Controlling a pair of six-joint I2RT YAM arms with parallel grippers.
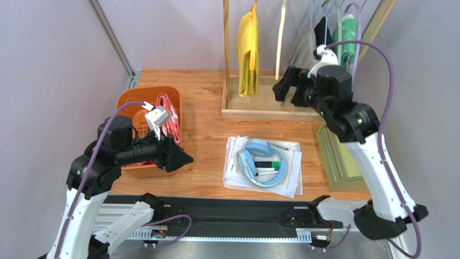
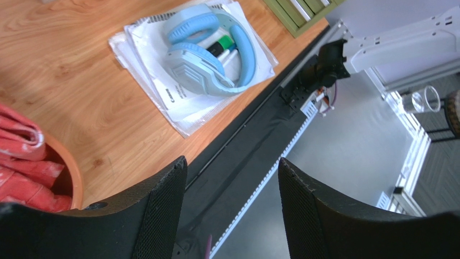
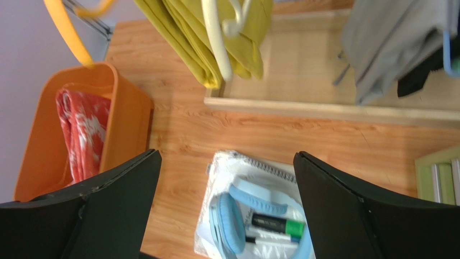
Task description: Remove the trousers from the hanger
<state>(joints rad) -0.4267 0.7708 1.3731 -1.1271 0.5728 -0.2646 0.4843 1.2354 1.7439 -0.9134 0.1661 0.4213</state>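
The red-orange floral trousers [image 1: 166,110] lie bunched inside the orange basket [image 1: 129,102] at the table's left. They also show in the left wrist view as trousers [image 2: 21,162] and in the right wrist view as trousers [image 3: 81,129]. The cream hanger [image 1: 280,43] hangs bare on the wooden rack, beside the yellow garment [image 1: 248,51]; in the right wrist view the hanger [image 3: 216,38] crosses in front of that garment. My left gripper [image 1: 183,161] is open and empty just right of the basket. My right gripper [image 1: 282,89] is open and empty, in the air in front of the rack.
Blue headphones [image 1: 259,162] and a green-capped marker lie on papers [image 1: 240,178] in the middle. The rack's wooden base [image 1: 259,110] stands at the back, with grey, black and green clothes [image 1: 329,38] on wire hangers. A green slatted box stands at right.
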